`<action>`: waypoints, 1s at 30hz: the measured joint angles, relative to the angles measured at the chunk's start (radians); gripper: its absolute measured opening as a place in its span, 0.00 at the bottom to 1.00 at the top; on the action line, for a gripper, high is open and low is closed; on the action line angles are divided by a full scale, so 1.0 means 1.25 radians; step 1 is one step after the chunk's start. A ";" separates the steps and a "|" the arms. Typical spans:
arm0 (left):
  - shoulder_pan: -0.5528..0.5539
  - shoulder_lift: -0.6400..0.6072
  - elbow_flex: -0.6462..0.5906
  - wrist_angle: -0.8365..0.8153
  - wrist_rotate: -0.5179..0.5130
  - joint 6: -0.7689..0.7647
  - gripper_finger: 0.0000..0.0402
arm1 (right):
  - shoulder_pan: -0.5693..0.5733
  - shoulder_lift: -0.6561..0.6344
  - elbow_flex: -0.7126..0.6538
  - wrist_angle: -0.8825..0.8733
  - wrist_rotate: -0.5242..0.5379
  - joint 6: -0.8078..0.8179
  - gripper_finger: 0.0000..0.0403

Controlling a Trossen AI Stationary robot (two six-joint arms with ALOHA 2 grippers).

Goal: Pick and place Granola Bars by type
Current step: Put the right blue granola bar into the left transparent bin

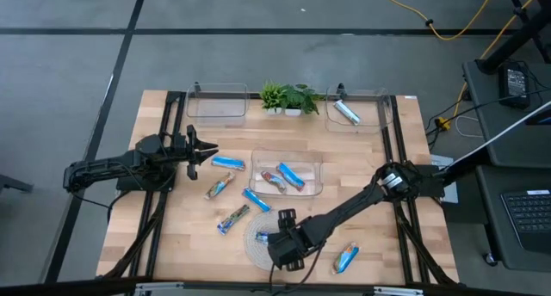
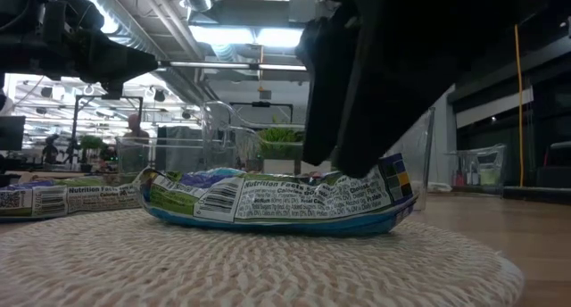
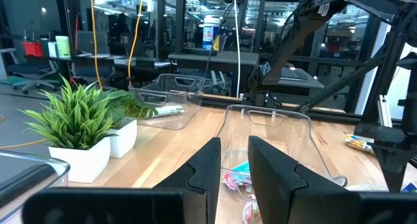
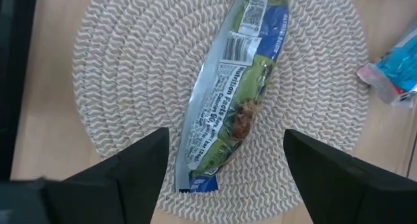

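This is a robotics lab or workshop. A wooden table (image 1: 362,171) on a dark metal frame stands on a grey concrete floor (image 1: 69,64), beside a laptop (image 1: 525,212) and yellow cables (image 1: 448,25). Beyond it show glass partitions (image 3: 163,22), ceiling lights (image 2: 241,35) and cluttered workbenches (image 3: 71,55).

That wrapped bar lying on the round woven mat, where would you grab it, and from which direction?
Probably across its narrow middle, from straight above. The granola bar lies flat on the woven mat, long and slim, so its two long edges are the easy faces to pinch. The right gripper hangs above it with fingers spread to either side of the bar's lower end; closing there or slightly nearer the centre should hold it.
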 joint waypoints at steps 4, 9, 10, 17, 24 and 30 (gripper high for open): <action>0.000 0.000 0.000 0.000 0.000 0.000 0.18 | -0.006 0.000 0.000 0.001 0.000 0.000 0.75; 0.000 0.000 0.000 0.000 0.000 0.000 0.18 | -0.011 0.000 0.000 0.002 0.001 0.000 0.75; 0.000 0.000 0.000 0.000 0.000 0.000 0.18 | -0.011 0.000 0.000 0.002 0.001 0.000 0.75; 0.000 0.000 0.000 0.000 0.000 0.000 0.18 | -0.011 -0.001 -0.029 0.032 0.001 0.022 0.75; 0.000 0.000 0.000 0.000 0.000 0.000 0.18 | -0.011 -0.004 -0.111 0.079 -0.005 0.046 0.75; 0.000 0.000 0.000 0.000 0.000 0.000 0.18 | -0.011 -0.005 -0.118 0.090 -0.005 0.045 0.71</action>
